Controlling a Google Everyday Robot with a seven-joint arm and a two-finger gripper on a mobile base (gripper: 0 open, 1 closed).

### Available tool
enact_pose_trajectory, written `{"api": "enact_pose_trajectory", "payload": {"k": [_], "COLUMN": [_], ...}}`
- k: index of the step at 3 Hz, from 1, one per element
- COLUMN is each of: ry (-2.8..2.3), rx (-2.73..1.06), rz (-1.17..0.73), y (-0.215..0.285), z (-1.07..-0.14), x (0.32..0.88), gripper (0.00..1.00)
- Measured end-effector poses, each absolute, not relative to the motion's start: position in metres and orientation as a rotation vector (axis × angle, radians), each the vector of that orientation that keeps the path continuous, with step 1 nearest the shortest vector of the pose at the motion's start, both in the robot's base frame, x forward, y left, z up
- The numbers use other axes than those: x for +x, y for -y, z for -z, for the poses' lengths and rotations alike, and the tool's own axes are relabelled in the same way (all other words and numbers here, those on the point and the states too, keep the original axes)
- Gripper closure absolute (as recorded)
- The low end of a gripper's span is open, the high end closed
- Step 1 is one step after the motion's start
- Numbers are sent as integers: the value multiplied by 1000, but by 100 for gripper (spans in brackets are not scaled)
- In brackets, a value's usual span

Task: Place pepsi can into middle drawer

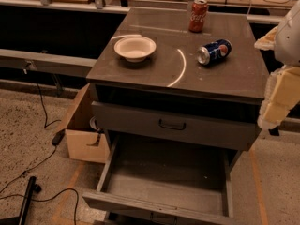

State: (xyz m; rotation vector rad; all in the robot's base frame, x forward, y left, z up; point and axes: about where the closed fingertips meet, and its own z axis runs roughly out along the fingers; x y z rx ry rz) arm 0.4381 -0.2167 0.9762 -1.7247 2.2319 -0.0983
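Gripper (275, 100), seemingly, right of toppled pepsi can (213, 52)

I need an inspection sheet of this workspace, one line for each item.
Surface: dark cabinet top.
Job's things: pepsi can on its side on top; middle drawer pulled open, floor bare.
Clutter: white bowl; upright Coca-Cola can.
Grippers: tool at right edge, beside cabinet, apart from the can.
Cables: black cables on ground, left.
Surroundings: cardboard box left of cabinet.
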Motion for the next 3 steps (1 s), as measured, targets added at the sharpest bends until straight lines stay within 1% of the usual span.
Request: {"api": "enact_pose_trajectory", "payload": {"k": [2,3], "ry": [-2179,-2086], "rx": [-1738,-1846], "rz": [87,143], "y": [214,220], "z": [-979,-982], "x": [439,476], "gripper": [0,0]}}
